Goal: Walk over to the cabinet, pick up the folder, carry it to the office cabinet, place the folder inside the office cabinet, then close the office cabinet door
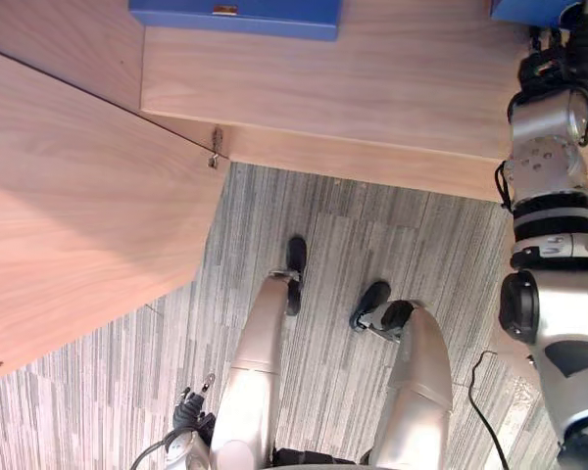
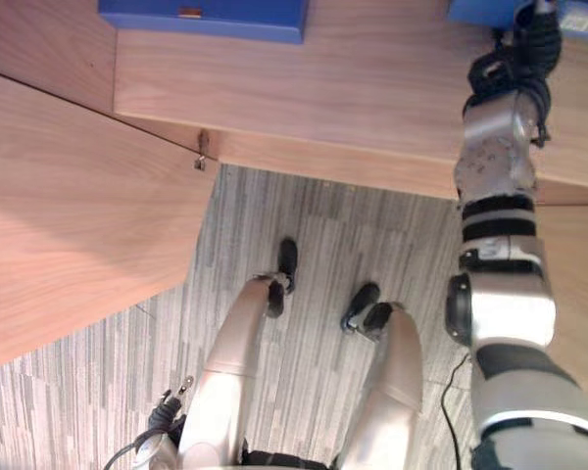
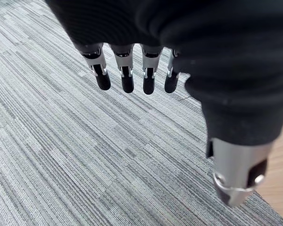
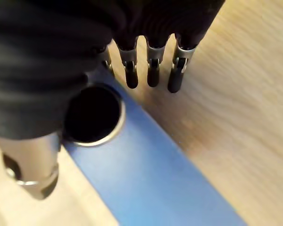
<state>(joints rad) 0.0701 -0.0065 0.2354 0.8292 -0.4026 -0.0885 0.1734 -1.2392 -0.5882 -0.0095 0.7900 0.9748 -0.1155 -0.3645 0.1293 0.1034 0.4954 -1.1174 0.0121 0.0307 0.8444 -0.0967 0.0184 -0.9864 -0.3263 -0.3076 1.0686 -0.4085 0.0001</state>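
Folder (image 4: 151, 174): blue, lying on the pale wooden surface of the cabinet (image 1: 372, 88), at the far right of the scene as seen from the robot's head. Its spine faces the right wrist camera, with a metal-rimmed finger hole (image 4: 92, 114) at the near end.

Right hand (image 4: 153, 70): reached forward over that folder. Fingers are straight and spread side by side, their dark tips past the folder's edge on the wood-grain side. The thumb (image 4: 30, 169) stands apart on the opposite side, so the spine lies between thumb and fingers. Nothing is curled round it. Contact with the folder cannot be confirmed.

Left hand (image 3: 127, 77): hanging low at the robot's side above the grey striped carpet (image 3: 85, 155). Fingers are straight and relaxed, thumb apart, holding nothing.

Second blue folder (image 1: 235, 18): lying on the same wooden surface, well to the left of the first.

Wooden door panel (image 1: 69, 215): standing open at the left, swung out over the carpet, with a small metal fitting (image 1: 216, 149) at its inner corner.
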